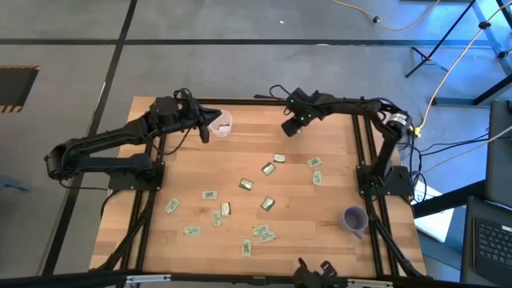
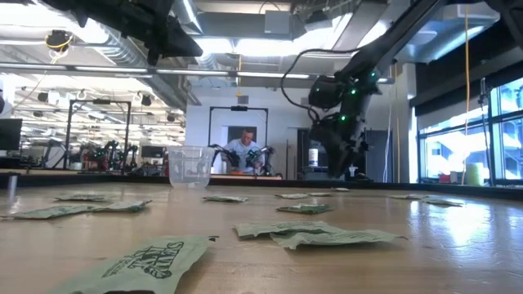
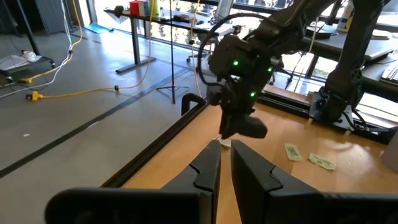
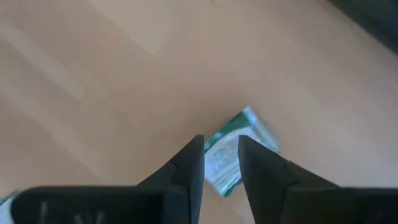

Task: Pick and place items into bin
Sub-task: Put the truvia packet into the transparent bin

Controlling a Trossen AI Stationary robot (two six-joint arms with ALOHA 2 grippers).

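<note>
Nearest, along the front stretch of the wooden tabletop (image 1: 320, 240), lie the pale green and white packets (image 1: 258, 231), flat and loosely scattered; in the low view one with dark lettering (image 2: 139, 265) fills the foreground. Off toward the right arm's side stands a purple cup (image 1: 354, 218), upright and well apart from the packets. Farther in, around the middle of the tabletop, more packets lie singly, a few of them yellowish-gold (image 1: 267, 203).

Beyond these, near the far edge, both arms reach in toward each other. The right tool (image 1: 290, 126) hangs above the wood, clear of the surface, and is partly open above one green and white packet (image 4: 233, 146), which lies between its fingers (image 4: 189, 162) in the right wrist view. The left tool (image 1: 206, 130) hovers just beside the bin (image 1: 222, 124); its fingers (image 3: 208, 165) are clenched to a thin slit with nothing between them.

The bin, a clear cup with an open rim, stands upright close to the far edge, between the two tools and nearer the left one. A packet lies inside it.

Farthest off, in the room behind the tabletop, a person (image 2: 243, 149) sits at a bench.
</note>
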